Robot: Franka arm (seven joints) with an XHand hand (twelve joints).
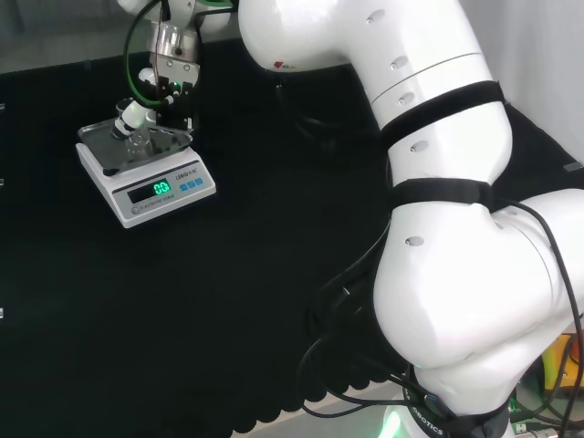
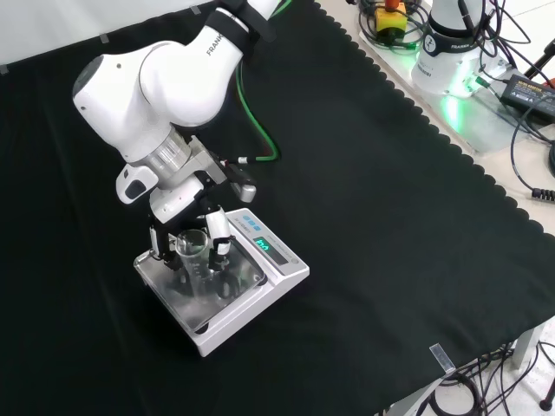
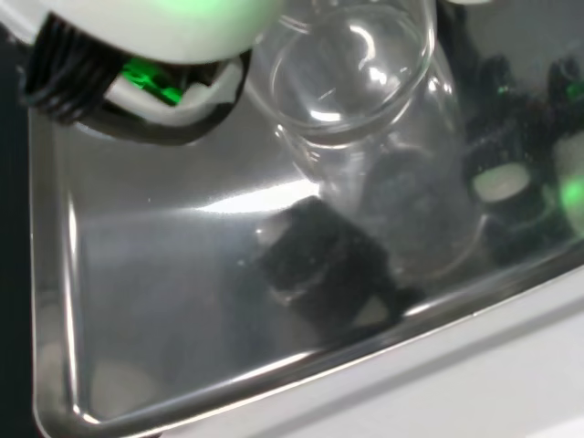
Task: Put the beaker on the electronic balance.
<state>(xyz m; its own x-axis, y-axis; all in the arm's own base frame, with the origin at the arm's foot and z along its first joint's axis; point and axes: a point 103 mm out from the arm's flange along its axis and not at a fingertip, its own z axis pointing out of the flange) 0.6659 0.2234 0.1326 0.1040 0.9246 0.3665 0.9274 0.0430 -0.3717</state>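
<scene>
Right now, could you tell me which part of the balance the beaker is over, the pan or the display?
The steel pan, the shiny tray behind the green-lit display; the beaker is upright there, within the hand's grasp.

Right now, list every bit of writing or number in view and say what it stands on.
display of the electronic balance: lit green digits, too small to read surely.
Balance front panel: small print, unreadable.
arm: small lettering, not legible.
beaker: no markings to be made out.
</scene>
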